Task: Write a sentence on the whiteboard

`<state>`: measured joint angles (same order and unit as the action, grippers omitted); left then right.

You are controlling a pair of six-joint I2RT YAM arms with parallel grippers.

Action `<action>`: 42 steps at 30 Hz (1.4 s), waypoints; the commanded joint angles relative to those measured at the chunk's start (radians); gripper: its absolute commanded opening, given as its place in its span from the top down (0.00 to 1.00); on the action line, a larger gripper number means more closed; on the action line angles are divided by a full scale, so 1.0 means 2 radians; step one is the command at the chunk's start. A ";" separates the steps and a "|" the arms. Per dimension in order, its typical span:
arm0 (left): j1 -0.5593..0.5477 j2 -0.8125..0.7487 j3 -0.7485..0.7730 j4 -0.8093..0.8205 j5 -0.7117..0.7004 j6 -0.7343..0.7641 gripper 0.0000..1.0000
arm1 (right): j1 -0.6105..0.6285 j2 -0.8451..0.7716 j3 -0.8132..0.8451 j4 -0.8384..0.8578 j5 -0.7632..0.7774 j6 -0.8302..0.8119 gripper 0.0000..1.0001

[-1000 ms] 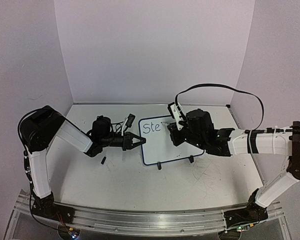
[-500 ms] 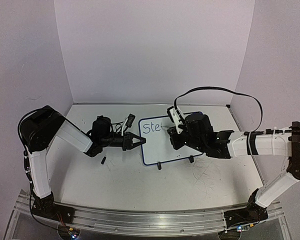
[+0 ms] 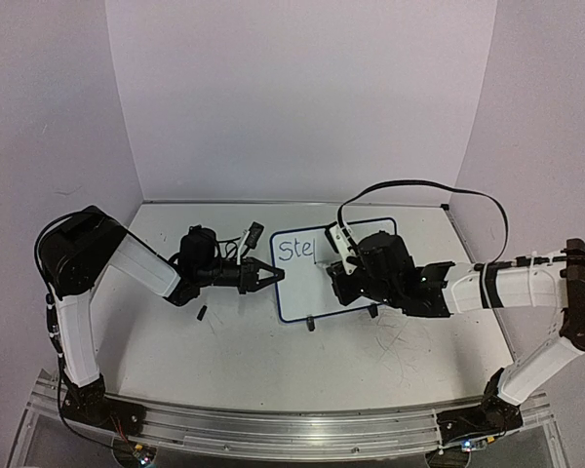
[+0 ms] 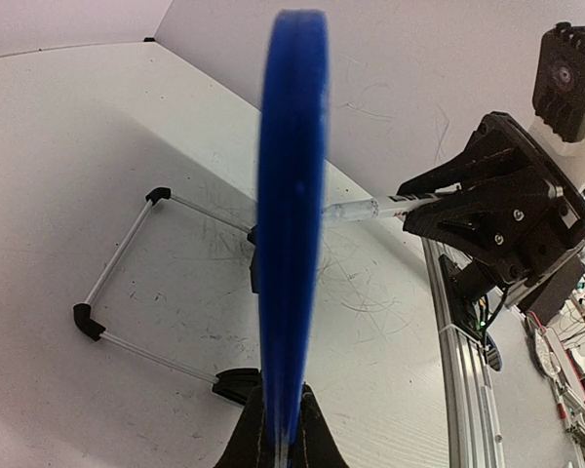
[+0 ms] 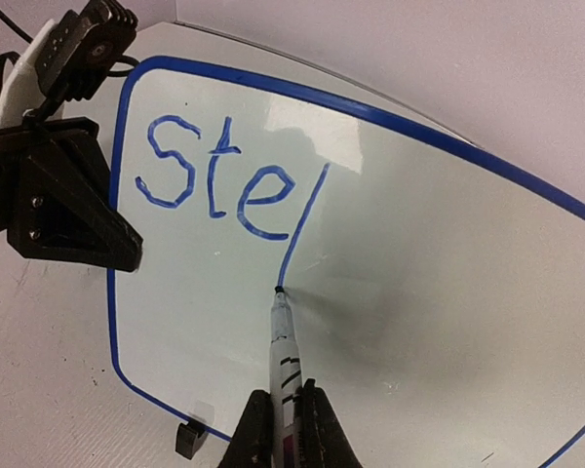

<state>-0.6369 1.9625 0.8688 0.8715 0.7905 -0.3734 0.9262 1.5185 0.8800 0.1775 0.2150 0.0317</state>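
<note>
Change: "p" downstroke (image 5: pixel 302 219) added after handwritten "Ste" (image 5: pixel 214 180) on small blue-framed whiteboard (image 5: pixel 419 322).
Right fingers (image 5: pixel 256 434): clenched on slim clear-barrelled marker (image 5: pixel 283 351).
Left fingers (image 4: pixel 246 450): clamping board's edge.

Boxed in by plain pale-lilac panels: back wall (image 3: pixel 302 97) at 12 o'clock, left wall (image 3: pixel 49 127) at 9, right wall (image 3: pixel 556 117) at 3. Floored by a white bench (image 3: pixel 244 361), scuffed with faint dark scribbles (image 3: pixel 402 341) toward 5 o'clock. Edged at 6 o'clock by an aluminium rail (image 3: pixel 292 429). Lit softly and evenly.
</note>
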 commanded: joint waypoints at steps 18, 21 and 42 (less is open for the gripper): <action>0.000 -0.017 -0.001 -0.033 -0.001 0.009 1.00 | -0.021 -0.028 0.031 0.045 -0.023 0.002 1.00; 0.000 -0.016 0.000 -0.034 -0.001 0.010 1.00 | -0.021 -0.018 0.038 0.046 -0.015 -0.005 1.00; 0.000 -0.016 0.001 -0.039 -0.001 0.014 1.00 | -0.021 0.006 0.048 0.041 0.005 -0.001 1.00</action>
<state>-0.6369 1.9572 0.8688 0.8600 0.7906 -0.3654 0.8833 1.5146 0.9296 0.2356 0.1917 0.0266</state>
